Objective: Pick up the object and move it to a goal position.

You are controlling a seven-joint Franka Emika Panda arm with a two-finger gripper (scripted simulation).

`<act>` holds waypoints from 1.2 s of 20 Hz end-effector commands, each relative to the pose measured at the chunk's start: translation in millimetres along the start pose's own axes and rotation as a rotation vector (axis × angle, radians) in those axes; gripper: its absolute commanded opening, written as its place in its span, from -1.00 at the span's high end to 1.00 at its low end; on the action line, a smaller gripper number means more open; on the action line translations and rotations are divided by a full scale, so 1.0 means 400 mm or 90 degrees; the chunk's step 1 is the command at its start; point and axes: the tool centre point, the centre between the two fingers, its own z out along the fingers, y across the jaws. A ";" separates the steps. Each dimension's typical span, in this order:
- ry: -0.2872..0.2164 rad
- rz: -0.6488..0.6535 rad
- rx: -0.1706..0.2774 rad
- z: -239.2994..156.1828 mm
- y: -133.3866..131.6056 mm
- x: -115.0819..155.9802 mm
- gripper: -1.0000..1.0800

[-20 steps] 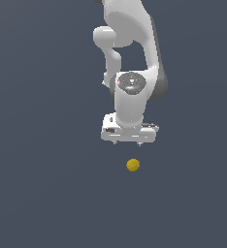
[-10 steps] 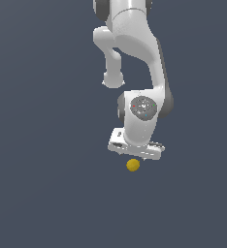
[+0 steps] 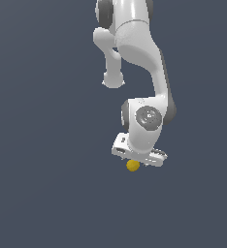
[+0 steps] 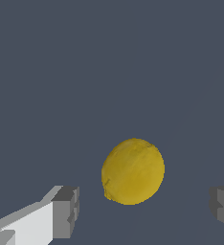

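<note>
Against a plain slate-grey ground, we see the yellow ball lying just under our white arm's claw. In the wrist view the ball sits between our spread grey fingertips, which stand clear of it on both sides.

A small mustard-yellow ball, faintly mottled and slightly egg-shaped, sits on the plain dark-grey bench, whole and resting free.
</note>
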 end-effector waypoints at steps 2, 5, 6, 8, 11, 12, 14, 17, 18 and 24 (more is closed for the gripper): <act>0.000 0.000 0.000 0.001 0.000 0.000 -0.92; 0.000 0.000 0.000 0.016 0.000 0.000 -0.92; 0.000 0.000 0.000 0.026 0.000 0.000 -0.92; 0.000 0.001 0.000 0.050 0.000 -0.001 -0.92; 0.000 0.002 0.000 0.094 0.001 -0.001 -0.92; 0.000 0.002 0.000 0.106 0.000 -0.002 -0.92; 0.001 0.002 0.000 0.122 0.000 -0.001 -0.92; 0.001 0.002 0.000 0.129 -0.001 0.001 -0.92; 0.001 0.002 0.000 0.127 -0.001 0.002 -0.92; 0.001 0.002 0.000 0.127 -0.001 0.002 1.00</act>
